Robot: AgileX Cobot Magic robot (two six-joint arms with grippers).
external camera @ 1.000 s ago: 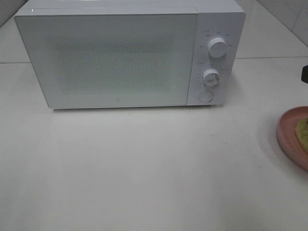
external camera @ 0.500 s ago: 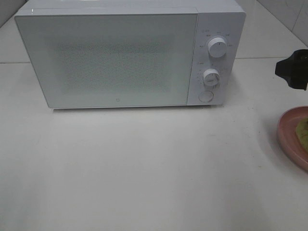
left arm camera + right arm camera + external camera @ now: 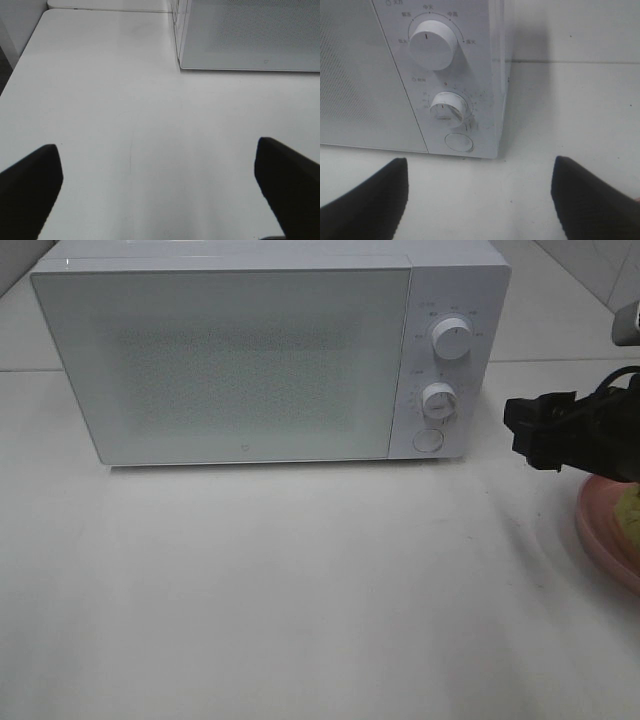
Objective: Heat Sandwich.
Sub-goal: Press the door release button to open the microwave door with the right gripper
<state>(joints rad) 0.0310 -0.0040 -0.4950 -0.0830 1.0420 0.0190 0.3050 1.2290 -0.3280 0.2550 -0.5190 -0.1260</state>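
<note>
right claw [image 3: 530,432]: black, hangs above the tabletop [image 3: 300,590] just right of the microwave [image 3: 250,360], tips toward its control panel. fingers spread wide, nothing between them. its wrist view looks straight at the panel: upper knob [image 3: 432,44], lower knob [image 3: 449,106], round button [image 3: 459,142] beneath, all white.

left claw [image 3: 160,185]: out of the high view. wrist view shows both dark fingers far apart, fully open, empty, over bare white tabletop, with the microwave's front lower corner ahead.

microwave door [image 3: 220,365] closed, pale frosted front.

pink plate [image 3: 598,530]: at the right edge of the high view, on the tabletop, well apart from the microwave and cut off by the frame. the right arm's body passes over its far rim.

sandwich [image 3: 631,508]: lies on the pink plate. only a yellow-green and tan sliver shows at the frame edge, just under the right arm. not touched by either claw as far as visible.
</note>
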